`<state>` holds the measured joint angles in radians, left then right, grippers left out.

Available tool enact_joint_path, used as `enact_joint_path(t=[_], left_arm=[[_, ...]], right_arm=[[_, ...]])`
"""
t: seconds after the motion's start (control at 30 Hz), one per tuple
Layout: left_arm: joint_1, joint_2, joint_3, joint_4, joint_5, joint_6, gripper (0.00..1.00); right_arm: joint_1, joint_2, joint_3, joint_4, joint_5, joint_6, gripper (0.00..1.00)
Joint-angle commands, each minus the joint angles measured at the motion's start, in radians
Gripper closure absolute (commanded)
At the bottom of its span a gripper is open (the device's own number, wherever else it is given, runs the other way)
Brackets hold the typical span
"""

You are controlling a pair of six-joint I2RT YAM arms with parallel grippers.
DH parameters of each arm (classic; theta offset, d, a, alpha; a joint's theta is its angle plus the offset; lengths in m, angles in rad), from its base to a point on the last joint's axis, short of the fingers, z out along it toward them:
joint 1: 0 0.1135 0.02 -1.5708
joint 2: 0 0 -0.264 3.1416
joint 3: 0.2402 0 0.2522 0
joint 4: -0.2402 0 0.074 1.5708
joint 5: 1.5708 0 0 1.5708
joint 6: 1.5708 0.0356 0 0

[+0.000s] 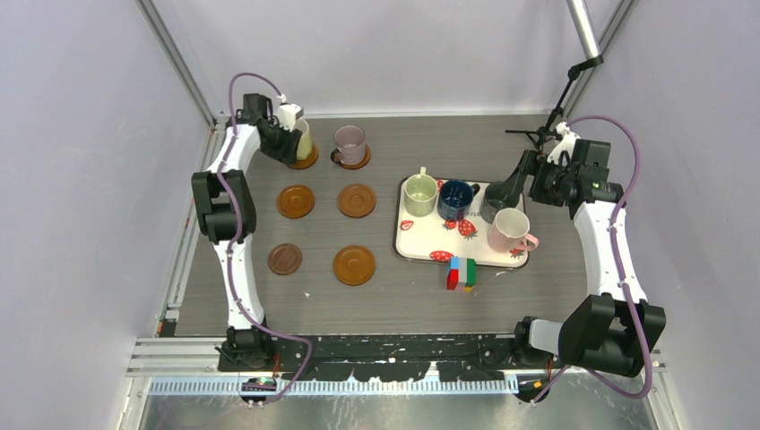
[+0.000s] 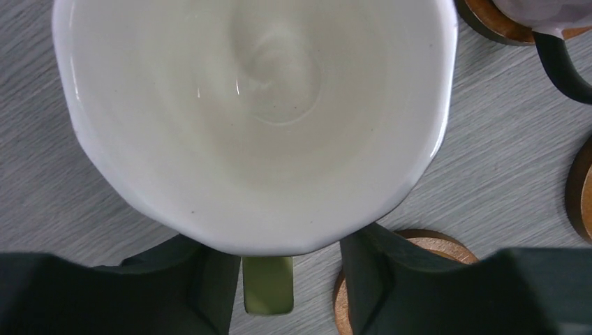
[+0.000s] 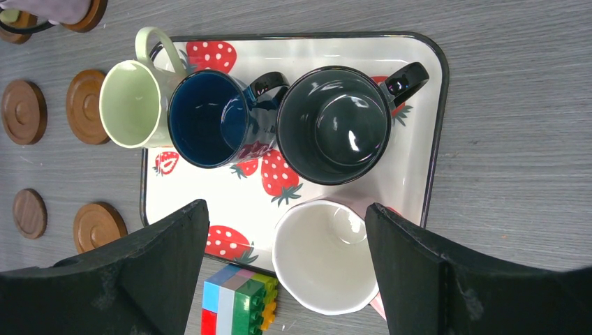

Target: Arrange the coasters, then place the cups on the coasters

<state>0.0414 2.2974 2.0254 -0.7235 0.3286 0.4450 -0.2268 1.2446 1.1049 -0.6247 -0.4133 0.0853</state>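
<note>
The pale yellow ceramic mug (image 2: 251, 118) stands on a round brown wooden coaster (image 2: 436, 246) at the 11 o'clock corner of the grey wood-grain counter (image 2: 502, 160). The left fingers (image 2: 216, 279) are spread either side of its handle (image 2: 267, 285), pinching nothing; the left wrist view shows a gap at the handle's 3 o'clock side. The right fingers (image 3: 167, 258) are spread wide above the white strawberry-print tray (image 3: 412, 188). The pink mug (image 3: 324, 255) lies below them, at the tray's 5 o'clock corner.
</note>
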Motion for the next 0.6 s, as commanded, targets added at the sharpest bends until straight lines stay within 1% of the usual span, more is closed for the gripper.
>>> enact_joint_path(t=[0.0, 0.1, 0.13, 0.17, 0.2, 0.23, 0.37, 0.47, 0.57], left_arm=[[0.006, -0.05, 0.005, -0.005, 0.003, -0.01, 0.43], [0.016, -0.091, -0.004, -0.016, 0.002, -0.014, 0.35], [0.023, -0.112, -0.011, -0.018, 0.007, -0.016, 0.31], [0.027, -0.134, -0.022, -0.016, 0.009, -0.017, 0.25], [0.033, -0.161, -0.033, -0.013, 0.01, -0.022, 0.15], [0.039, -0.187, -0.041, -0.015, 0.011, -0.025, 0.09], [0.045, -0.291, -0.071, -0.043, 0.029, -0.027, 0.06], [0.042, -0.369, -0.1, -0.075, 0.075, -0.043, 0.04], [0.012, -0.427, -0.136, -0.117, 0.123, -0.057, 0.02]], right_arm=[[-0.005, -0.008, 0.0, 0.017, -0.008, -0.004, 0.14], [-0.006, -0.013, 0.001, 0.017, -0.012, -0.003, 0.14], [-0.006, -0.014, 0.001, 0.017, -0.012, -0.004, 0.14], [-0.005, -0.016, 0.001, 0.017, -0.013, -0.004, 0.14], [-0.006, -0.017, 0.002, 0.016, -0.016, -0.001, 0.14], [-0.006, -0.019, 0.003, 0.016, -0.017, -0.001, 0.14], [-0.005, -0.026, 0.006, 0.016, -0.02, -0.002, 0.13], [-0.006, -0.032, 0.009, 0.015, -0.02, -0.001, 0.13], [-0.006, -0.04, 0.013, 0.016, -0.024, 0.003, 0.13]])
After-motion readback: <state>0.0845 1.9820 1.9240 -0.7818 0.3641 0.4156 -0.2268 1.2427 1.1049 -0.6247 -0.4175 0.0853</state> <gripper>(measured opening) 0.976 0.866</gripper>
